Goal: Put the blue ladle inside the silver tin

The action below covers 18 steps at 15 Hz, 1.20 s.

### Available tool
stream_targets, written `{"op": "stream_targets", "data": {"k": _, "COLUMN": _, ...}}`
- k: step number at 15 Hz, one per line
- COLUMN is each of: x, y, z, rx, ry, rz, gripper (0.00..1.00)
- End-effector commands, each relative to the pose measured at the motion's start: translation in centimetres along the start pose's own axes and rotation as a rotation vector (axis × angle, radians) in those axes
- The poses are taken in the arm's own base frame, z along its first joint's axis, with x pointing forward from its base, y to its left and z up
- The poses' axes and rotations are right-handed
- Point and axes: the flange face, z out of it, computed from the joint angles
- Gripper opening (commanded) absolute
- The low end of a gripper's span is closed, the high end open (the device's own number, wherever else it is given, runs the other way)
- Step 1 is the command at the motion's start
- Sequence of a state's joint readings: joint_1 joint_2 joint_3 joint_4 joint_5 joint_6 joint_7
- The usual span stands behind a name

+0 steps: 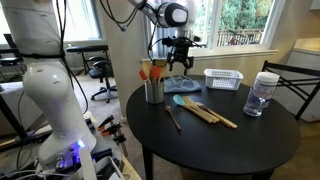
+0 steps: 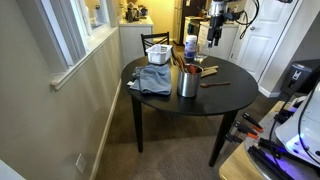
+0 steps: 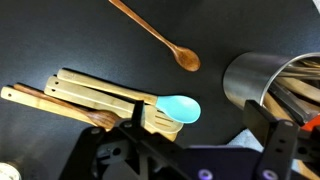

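1. Nearest in the wrist view, the black Robotiq gripper (image 3: pixel 190 145) hangs over the round black bench (image 1: pixel 220 140). Its jaws look spread apart and hold nothing.
2. Just beyond the gripper lies the blue ladle (image 3: pixel 181 108), a small utensil with a rounded turquoise head. The head lies flat on the bench, and the slim handle runs off toward 9 o'clock.
3. At 9 o'clock of the head, a fan of pale wooden spatulas (image 3: pixel 90 95) touches or overlaps the handle. Where one ends and the other begins cannot be told.
4. At 3 o'clock stands the silver tin (image 3: pixel 262 78), a shiny upright metal cylinder near the ladle's head with its mouth open and utensils already in it.
5. At 12 o'clock, well apart, a thin brown long-handled spoon (image 3: pixel 160 38) lies alone.
6. Farthest back in an exterior view sit a white slatted plastic basket (image 1: pixel 224 78) and a clear plastic jar (image 1: pixel 260 95).
7. The ladle is probably light, stiff and smooth. The neck just behind the head seems the cleanest hold, right against a spatula, though the thin handle may pivot in the jaws.
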<state>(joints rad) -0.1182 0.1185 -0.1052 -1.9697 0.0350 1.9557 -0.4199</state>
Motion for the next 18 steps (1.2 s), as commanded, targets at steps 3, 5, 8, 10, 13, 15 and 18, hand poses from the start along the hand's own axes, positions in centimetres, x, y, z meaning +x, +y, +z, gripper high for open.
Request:
{"op": "stream_targets", "data": {"k": 3, "x": 0.0, "y": 0.0, "z": 0.1, "rx": 0.001, "ry": -0.002, "rz": -0.001, "gripper": 1.0}}
{"op": "stream_targets", "data": {"k": 5, "x": 0.0, "y": -0.1, "z": 0.1, "rx": 0.001, "ry": -0.002, "rz": -0.001, "gripper": 1.0}}
{"op": "stream_targets", "data": {"k": 8, "x": 0.4, "y": -0.2, "z": 0.7, "rx": 0.014, "ry": -0.004, "rz": -0.075, "gripper": 1.0}}
{"op": "stream_targets", "data": {"k": 10, "x": 1.0, "y": 0.4, "z": 1.4, "rx": -0.002, "ry": -0.015, "rz": -0.118, "gripper": 1.0}}
{"op": "stream_targets", "data": {"k": 13, "x": 1.8, "y": 1.7, "z": 2.8, "rx": -0.034, "ry": -0.055, "rz": -0.158, "gripper": 1.0}}
{"op": "stream_targets", "data": {"k": 15, "x": 2.6, "y": 2.6, "z": 4.0, "rx": -0.065, "ry": -0.086, "rz": -0.232, "gripper": 1.0}}
{"op": "stream_targets", "data": {"k": 18, "x": 4.6, "y": 4.0, "z": 5.7, "rx": -0.142, "ry": -0.081, "rz": -0.383, "gripper": 1.0}}
